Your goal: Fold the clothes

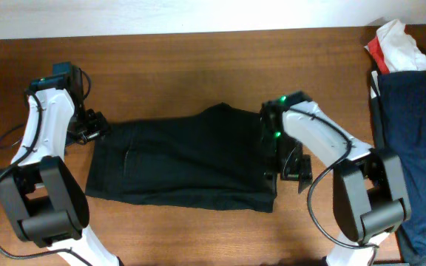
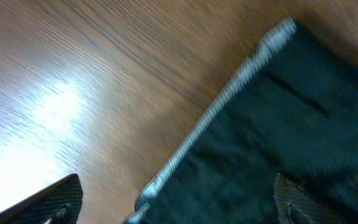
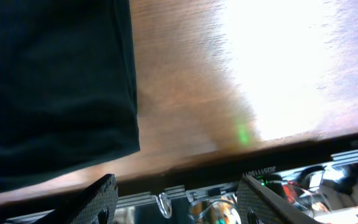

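A dark garment (image 1: 183, 159) lies spread flat on the wooden table (image 1: 198, 52). My left gripper (image 1: 96, 130) is at its upper left corner. In the left wrist view the gripper (image 2: 179, 214) is open, and its fingers straddle the garment's (image 2: 278, 124) light hemmed edge. My right gripper (image 1: 296, 168) is at the garment's right edge. In the right wrist view the gripper (image 3: 179, 202) is open and empty over the table. The garment's (image 3: 55, 81) corner lies just to the upper left of it.
A pile of dark blue cloth (image 1: 413, 133) lies at the table's right side. A white and red item (image 1: 398, 46) sits at the back right corner. Bare wood (image 2: 73, 93) lies left of the garment.
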Robot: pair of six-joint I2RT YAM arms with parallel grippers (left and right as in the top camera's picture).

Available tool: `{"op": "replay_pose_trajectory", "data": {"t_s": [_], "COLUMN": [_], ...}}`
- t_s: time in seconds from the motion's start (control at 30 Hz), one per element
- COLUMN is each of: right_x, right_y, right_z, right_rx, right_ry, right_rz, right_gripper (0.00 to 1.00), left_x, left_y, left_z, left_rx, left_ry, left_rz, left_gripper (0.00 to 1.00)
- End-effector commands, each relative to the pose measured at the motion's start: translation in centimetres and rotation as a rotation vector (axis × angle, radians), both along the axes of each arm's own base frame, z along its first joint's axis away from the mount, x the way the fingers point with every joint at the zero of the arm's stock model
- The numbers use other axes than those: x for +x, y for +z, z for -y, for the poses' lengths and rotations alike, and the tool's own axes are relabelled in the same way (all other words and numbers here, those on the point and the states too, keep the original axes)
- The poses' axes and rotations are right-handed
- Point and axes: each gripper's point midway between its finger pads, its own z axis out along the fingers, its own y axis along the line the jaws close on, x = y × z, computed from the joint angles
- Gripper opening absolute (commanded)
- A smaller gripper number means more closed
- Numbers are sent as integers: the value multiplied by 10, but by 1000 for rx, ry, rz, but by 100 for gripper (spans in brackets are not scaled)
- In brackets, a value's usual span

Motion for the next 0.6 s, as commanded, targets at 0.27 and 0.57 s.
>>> {"op": "replay_pose_trajectory", "data": {"t_s": [0.27, 0.57], "right_x": [72, 10], "right_y": [-5, -74], "right_z": [-83, -79], "right_rx": [338, 276], "right_ry": [127, 109], "right_rz": [288, 175], "right_gripper": [8, 8], "left_x": [-29, -84], "left_y": [-23, -73], "left_z": [109, 71], "left_rx": [-503, -363], "left_ry": [-357, -86], "left_rz": [-36, -192], "left_gripper": [1, 3]}}
